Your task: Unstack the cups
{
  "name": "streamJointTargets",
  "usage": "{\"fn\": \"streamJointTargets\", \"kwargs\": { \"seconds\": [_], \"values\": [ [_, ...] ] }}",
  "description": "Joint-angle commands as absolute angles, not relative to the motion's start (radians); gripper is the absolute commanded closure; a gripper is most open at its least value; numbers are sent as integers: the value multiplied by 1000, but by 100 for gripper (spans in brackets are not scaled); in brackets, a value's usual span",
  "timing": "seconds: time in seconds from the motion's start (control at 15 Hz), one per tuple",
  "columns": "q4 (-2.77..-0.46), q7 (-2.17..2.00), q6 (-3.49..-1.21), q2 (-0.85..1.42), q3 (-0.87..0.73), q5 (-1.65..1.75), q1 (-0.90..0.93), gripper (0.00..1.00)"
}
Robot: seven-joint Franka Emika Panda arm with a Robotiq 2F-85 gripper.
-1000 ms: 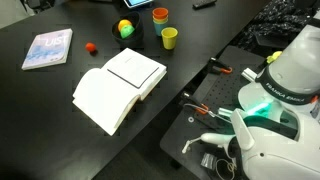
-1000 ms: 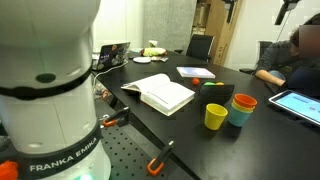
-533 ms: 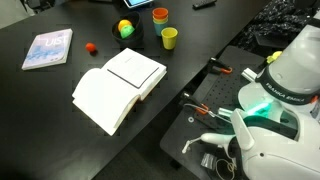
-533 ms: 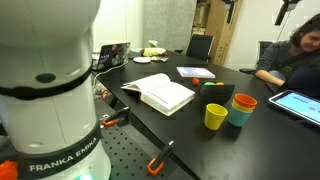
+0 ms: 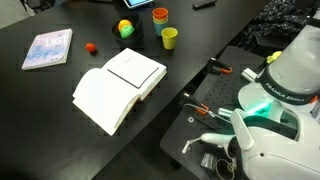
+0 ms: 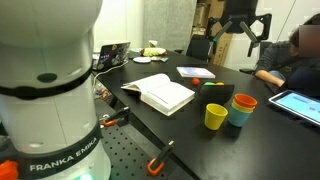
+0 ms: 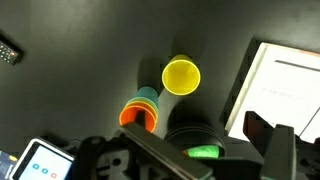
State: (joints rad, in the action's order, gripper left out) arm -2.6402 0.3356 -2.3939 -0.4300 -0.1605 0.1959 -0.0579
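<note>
The yellow cup point(image 5: 169, 38) point(image 6: 216, 116) point(image 7: 181, 76) stands alone, upright, on the black table. The orange cup point(image 5: 160, 15) point(image 6: 244, 101) point(image 7: 137, 114) is nested inside the blue cup point(image 6: 241, 115) point(image 7: 150, 95), right beside the yellow one. My gripper point(image 6: 243, 28) hangs open and empty well above the cups. In the wrist view its dark fingers point(image 7: 185, 160) frame the bottom edge, with the cups below them.
An open white book point(image 5: 120, 85) point(image 6: 160, 93) point(image 7: 285, 85) lies mid-table. A multicoloured ball point(image 5: 126, 28) sits in a black bowl point(image 7: 195, 135) near the cups. A tablet point(image 6: 300, 103) point(image 7: 35, 160), a booklet point(image 5: 47, 48) and a small red object point(image 5: 90, 47) also lie there.
My gripper has come down into an exterior view, above the cups; before only a dark bit showed at the top edge. The cups have not moved.
</note>
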Motion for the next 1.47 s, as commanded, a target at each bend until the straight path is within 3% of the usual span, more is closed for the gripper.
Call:
{"fn": "streamJointTargets", "kwargs": {
  "seconds": [0.0, 0.67, 1.4],
  "values": [
    [-2583, 215, -2531, -242, -95, 239, -76, 0],
    [-2202, 72, -2459, 181, -103, 283, -102, 0],
    [-2037, 279, -2456, 379, -111, 90, -228, 0]
  ]
}}
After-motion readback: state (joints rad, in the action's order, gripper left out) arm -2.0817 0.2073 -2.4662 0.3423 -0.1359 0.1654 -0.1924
